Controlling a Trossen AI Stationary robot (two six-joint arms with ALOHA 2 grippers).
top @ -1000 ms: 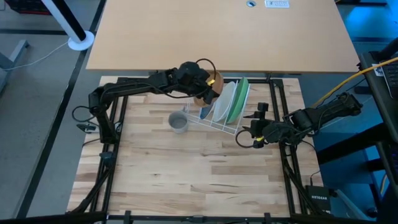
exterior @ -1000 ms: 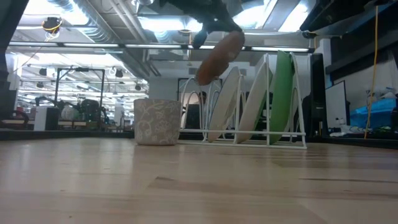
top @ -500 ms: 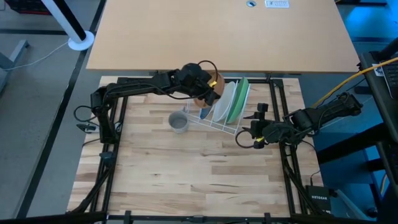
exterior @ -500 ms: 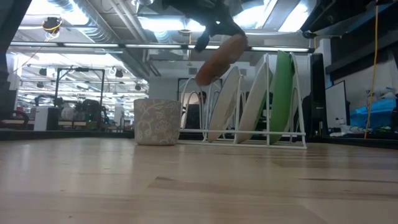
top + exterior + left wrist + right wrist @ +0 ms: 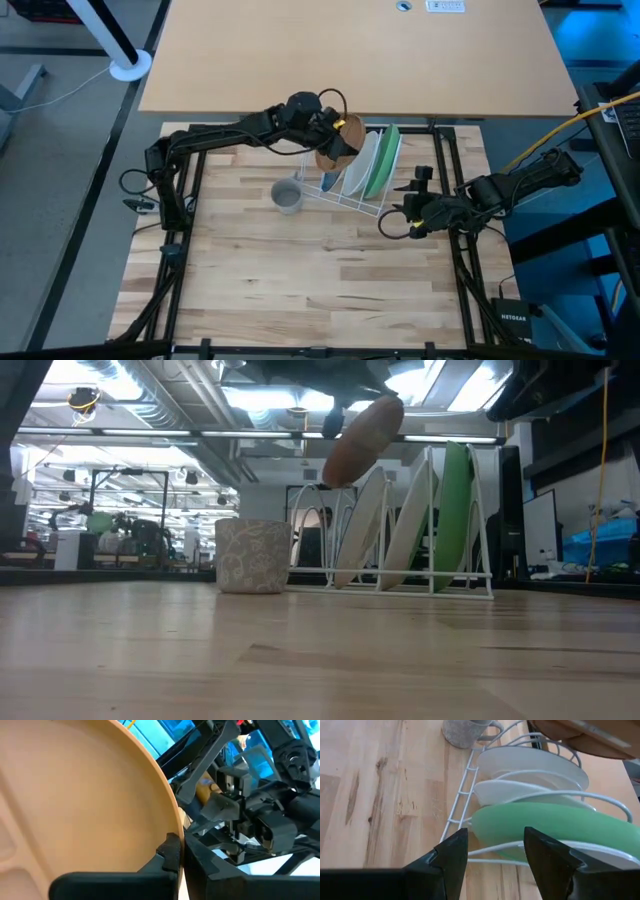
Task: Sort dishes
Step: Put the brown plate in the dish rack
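My left gripper point(image 5: 322, 124) is shut on the brown-orange plate point(image 5: 337, 142), which it holds in the air over the left end of the white wire rack point(image 5: 345, 197); the low view shows this plate point(image 5: 362, 440) tilted above the rack. The green plate point(image 5: 386, 160) stands on edge in the rack's right slot, with two white-looking plates point(image 5: 530, 761) point(image 5: 517, 790) beside it. The left one of these two looks dark blue in the high view. My right gripper point(image 5: 492, 860) is open, high over the table right of the rack, facing the green plate point(image 5: 545, 827). My left gripper point(image 5: 180, 852) pinches the brown-orange plate by its rim point(image 5: 167, 827), one finger point(image 5: 169, 854) on the plate's face and the other behind the rim. The plate is lifted clear and tilted, its lower edge point(image 5: 335, 475) above the rack's wires.
A small grey patterned cup point(image 5: 287, 195) stands on the table just left of the rack. The wooden table point(image 5: 300, 290) stretches toward the near edge in front of the rack. A tan board point(image 5: 350, 55) lies beyond the far edge.
My left gripper has raised the brown-orange plate a little and carried it slightly toward the table's right, over the rack. The plate has stayed tilted. The plates in the rack and my right arm have kept still.
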